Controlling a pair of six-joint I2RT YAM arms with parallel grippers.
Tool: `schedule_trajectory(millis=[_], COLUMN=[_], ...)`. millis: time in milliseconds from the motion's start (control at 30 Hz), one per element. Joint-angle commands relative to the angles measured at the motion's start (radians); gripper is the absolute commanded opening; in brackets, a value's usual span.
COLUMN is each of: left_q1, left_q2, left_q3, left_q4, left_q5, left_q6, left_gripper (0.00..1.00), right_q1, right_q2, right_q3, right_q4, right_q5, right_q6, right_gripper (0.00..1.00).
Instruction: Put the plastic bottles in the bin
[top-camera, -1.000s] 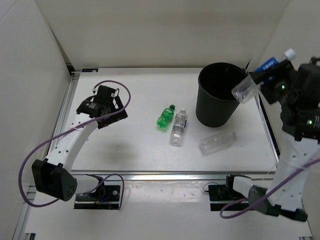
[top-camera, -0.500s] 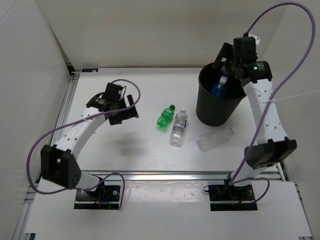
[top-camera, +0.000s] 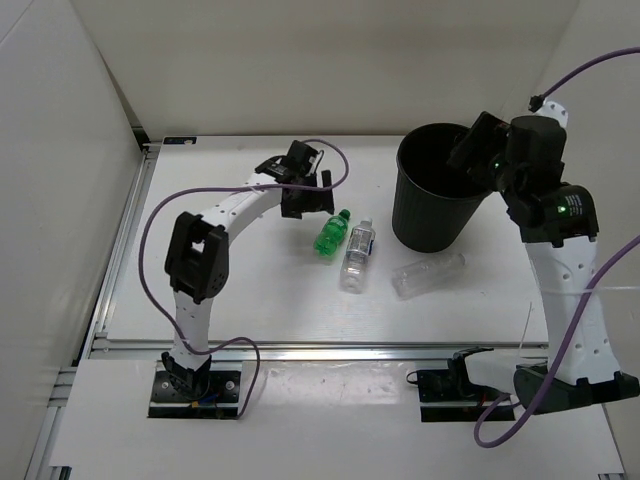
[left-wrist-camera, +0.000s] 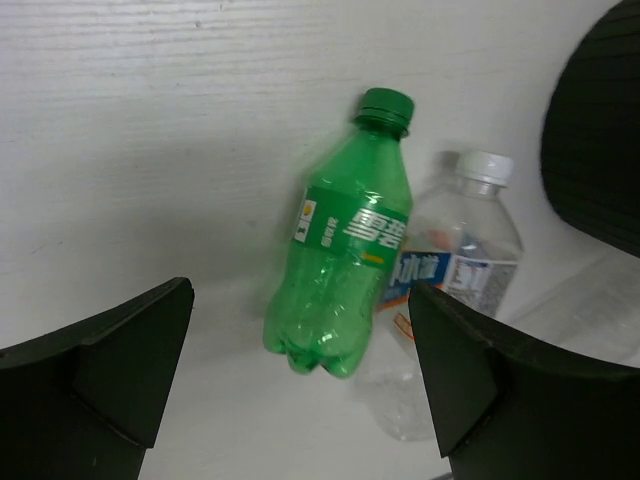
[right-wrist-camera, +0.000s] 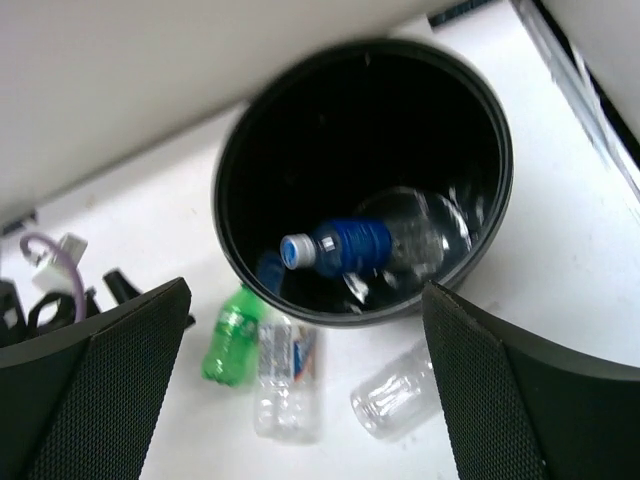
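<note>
1. The bin (top-camera: 432, 218) stands upright at the far right of the table (top-camera: 240, 290), with its round mouth open upward
2. The right wrist view looks down into it and shows the binned bottle (right-wrist-camera: 372, 243) lying on its side low inside; it is clear, with a blue label and a white cap toward the left, and looks somewhat blurred
3. Three more bottles lie on their sides on the table, left of the bin and nearer than it
4. The green bottle (top-camera: 331, 233) is the leftmost, with its green cap pointing far and slightly right
5. The labelled bottle (top-camera: 357, 255) lies just beside it on the right, white cap at the far end; whether the two touch cannot be told
6. The clear bottle (top-camera: 430, 277) has no label and lies close to the near side of the bin's foot, apart from the other two, its length running mostly left to right
7. The left gripper (left-wrist-camera: 300, 295) hovers over the table just far-left of the green bottle, its fingers spread wide with nothing held; in its wrist view the green bottle lies on the table between the two fingers
8. The right gripper (top-camera: 476, 150) hangs over the bin's right rim, its fingers also wide apart and empty
9. A purple cable (top-camera: 150, 225) loops beside the left arm
</note>
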Motion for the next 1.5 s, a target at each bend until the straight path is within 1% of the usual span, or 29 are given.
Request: schedule_trajectory(millis=[0, 300, 433, 467, 500, 533, 567, 600, 633, 667, 700, 833, 867, 900, 933, 967, 1033, 1067, 1133, 1167, 1200, 1267, 1300, 1333, 1367, 1433, 1467], left_q1=[-0.042, -0.051, -0.042, -0.042, -0.042, -0.042, -0.042, -0.033, -0.033, -0.033, -0.033, -0.014, 0.000, 0.010, 0.033, 0.044, 0.056, 0.056, 0.056, 0.056, 0.067, 0.067, 0.067, 0.067, 0.057, 0.034, 0.021], left_q2=[0.044, 0.132, 0.169, 0.169, 0.178, 0.178, 0.178, 0.178, 0.178, 0.178, 0.178, 0.155, 0.131, 0.115, 0.085, 0.072, 0.042, 0.029, 0.020, 0.058, 0.087, 0.150, 0.190, 0.190, 0.190, 0.190, 0.204], left_q3=[0.031, 0.040, 0.008, 0.008, -0.002, -0.002, -0.011, -0.011, -0.020, -0.029, -0.029, -0.054, -0.054, -0.040, -0.020, 0.041, 0.113, 0.203, 0.321, 0.466, 0.557, 0.726, 0.826, 0.837, 0.825, 0.779, 0.779], left_q4=[-0.013, -0.013, -0.003, -0.003, 0.008, 0.019, 0.019, 0.028, 0.028, 0.037, 0.037, 0.037, 0.037, 0.037, 0.037, 0.019, 0.010, 0.010, 0.010, 0.029, 0.030, 0.060, 0.091, 0.199, 0.268, 0.400, 0.504], left_q5=[-0.044, -0.001, 0.082, 0.093, 0.111, 0.122, 0.133, 0.149, 0.175, 0.176, 0.176, 0.176, 0.176, 0.176, 0.185, 0.185, 0.176, 0.164, 0.180, 0.274, 0.327, 0.410, 0.474, 0.502, 0.546, 0.582, 0.596], left_q6=[0.019, 0.010, -0.028, -0.028, -0.028, -0.037, -0.038, -0.038, -0.047, -0.056, -0.056, -0.085, -0.085, -0.119, -0.129, -0.146, -0.173, -0.185, -0.194, -0.194, -0.194, -0.244, -0.270, -0.334, -0.372, -0.444, -0.499], left_gripper=[1.00, 1.00, 1.00, 0.97, 0.90, 0.86, 0.84, 0.79, 0.66, 0.60, 0.57, 0.57, 0.55, 0.52, 0.50, 0.49, 0.49, 0.49, 0.49, 0.50, 0.50, 0.50, 0.50, 0.50, 0.50, 0.50, 0.50], right_q1=[-0.004, -0.037, -0.064, -0.073, -0.073, -0.086, -0.098, -0.098, -0.109, -0.109, -0.121, -0.141, -0.141, -0.141, -0.141, -0.141, -0.141, -0.141, -0.141, -0.141, -0.150, -0.150, -0.150, -0.150, -0.150, -0.150, -0.150], right_q2=[-0.016, -0.130, -0.162, -0.162, -0.171, -0.180, -0.190, -0.190, -0.190, -0.200, -0.200, -0.200, -0.200, -0.200, -0.200, -0.200, -0.200, -0.200, -0.200, -0.210, -0.210, -0.233, -0.233, -0.243, -0.243, -0.254, -0.263], right_q3=[-0.047, -0.148, -0.173, -0.183, -0.197, -0.197, -0.211, -0.225, -0.225, -0.237, -0.237, -0.237, -0.237, -0.237, -0.237, -0.237, -0.246, -0.246, -0.255, -0.255, -0.268, -0.280, -0.289, -0.289, -0.289, -0.279, -0.279], right_q4=[-0.011, -0.032, -0.053, -0.064, -0.064, -0.064, -0.073, -0.073, -0.073, -0.073, -0.073, -0.073, -0.073, -0.073, -0.073, -0.073, -0.073, -0.073, -0.073, -0.073, -0.073, -0.061, -0.051, -0.050, -0.050, -0.050, -0.050], right_q5=[-0.029, -0.029, -0.029, -0.029, -0.029, -0.029, -0.029, -0.039, -0.039, -0.049, -0.049, -0.059, -0.059, -0.068, -0.068, -0.068, -0.068, -0.077, -0.077, -0.077, -0.077, -0.066, -0.066, -0.066, -0.056, -0.056, -0.043], right_q6=[0.013, 0.004, -0.018, -0.018, -0.027, -0.027, -0.027, -0.036, -0.036, -0.036, -0.036, -0.045, -0.045, -0.045, -0.045, -0.045, -0.045, -0.036, -0.024, -0.024, -0.015, -0.004, -0.004, -0.004, -0.004, -0.004, -0.004], right_gripper=[1.00, 1.00, 1.00, 1.00, 1.00, 1.00, 1.00, 1.00, 1.00, 1.00, 1.00, 1.00, 1.00, 1.00, 1.00, 1.00, 1.00, 1.00, 1.00, 1.00, 1.00, 1.00, 1.00, 1.00, 1.00, 1.00, 1.00])
